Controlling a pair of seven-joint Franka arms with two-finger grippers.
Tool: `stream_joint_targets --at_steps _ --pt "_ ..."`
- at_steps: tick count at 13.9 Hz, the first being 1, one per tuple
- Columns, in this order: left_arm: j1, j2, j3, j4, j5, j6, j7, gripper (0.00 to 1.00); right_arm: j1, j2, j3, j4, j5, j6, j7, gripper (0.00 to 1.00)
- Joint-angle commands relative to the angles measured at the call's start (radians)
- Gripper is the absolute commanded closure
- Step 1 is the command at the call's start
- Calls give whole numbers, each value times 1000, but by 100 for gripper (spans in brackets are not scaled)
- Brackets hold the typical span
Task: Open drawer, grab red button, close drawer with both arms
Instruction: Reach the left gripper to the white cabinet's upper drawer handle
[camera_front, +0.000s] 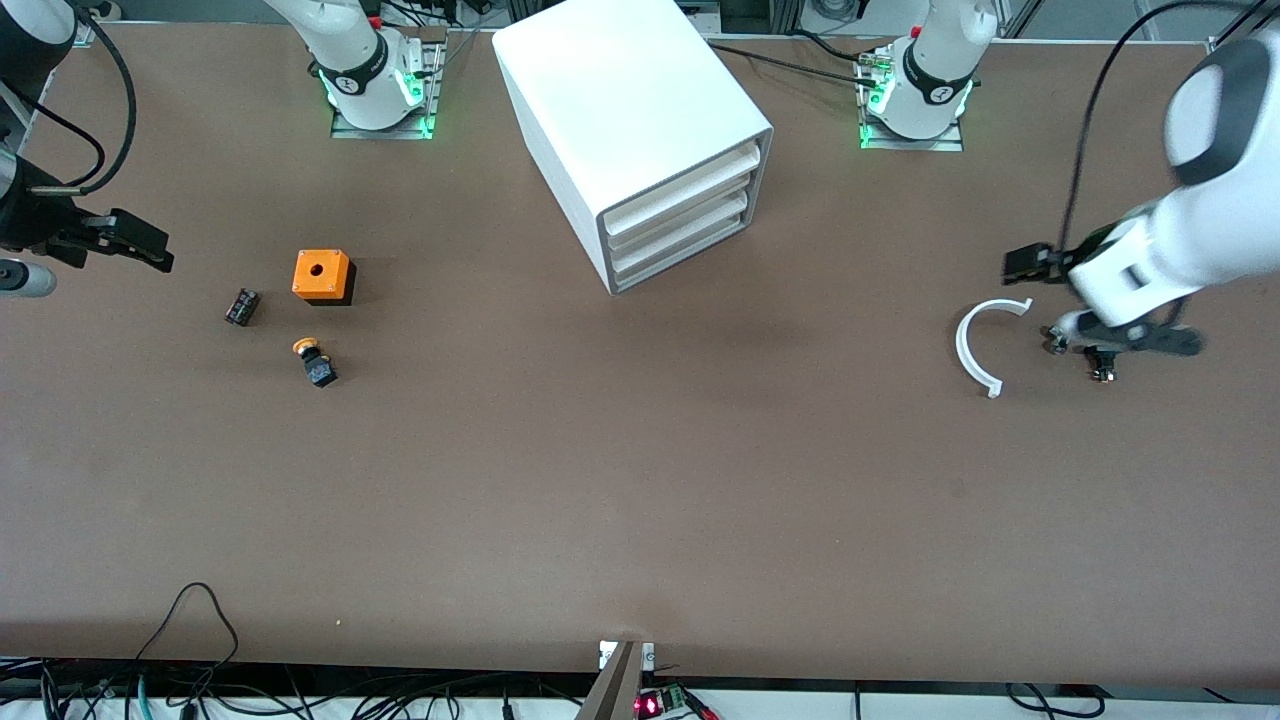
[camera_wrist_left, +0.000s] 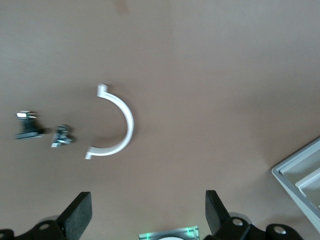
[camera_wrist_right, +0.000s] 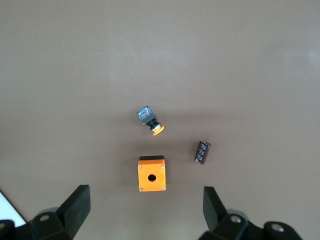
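Note:
The white cabinet (camera_front: 620, 100) stands at the middle of the table near the arms' bases. Its three drawers (camera_front: 685, 215) are all shut, and a corner of them shows in the left wrist view (camera_wrist_left: 300, 175). The red-capped button is hidden. My left gripper (camera_front: 1027, 262) is open and empty (camera_wrist_left: 147, 210), up over the table at the left arm's end, beside a white C-shaped piece (camera_front: 975, 345). My right gripper (camera_front: 150, 248) is open and empty (camera_wrist_right: 146, 205), up over the table at the right arm's end, beside the orange cube (camera_wrist_right: 151, 175).
At the right arm's end lie the orange cube with a round hole (camera_front: 322, 276), an orange-capped button (camera_front: 315, 362) (camera_wrist_right: 150, 121) and a small dark cylinder (camera_front: 241, 306) (camera_wrist_right: 202, 152). Two small metal parts (camera_front: 1080, 350) (camera_wrist_left: 45, 132) lie by the C-shaped piece (camera_wrist_left: 117, 122).

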Motion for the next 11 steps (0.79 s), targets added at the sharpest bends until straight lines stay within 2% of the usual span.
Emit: stream_joint_targets --at_steps 1,4,6,9,11 --pt "-23 105 -29 -14 -133 -18 20 0 0 -23 0 -13 0 -8 43 0" --pt "-21 188 -47 -163 -508 43 25 0 -5 -21 -22 -10 -4 -16 32 0" --pt "-21 219 -114 -261 -720 90 28 0 -5 -20 -22 -7 -3 -54 29 0" --pt "-42 241 -234 -364 -832 185 138 0 -5 -24 -29 58 23 -169 45 0" --pt "-49 239 -337 -474 -954 314 237 0 -6 -24 -31 74 73 -166 46 0"
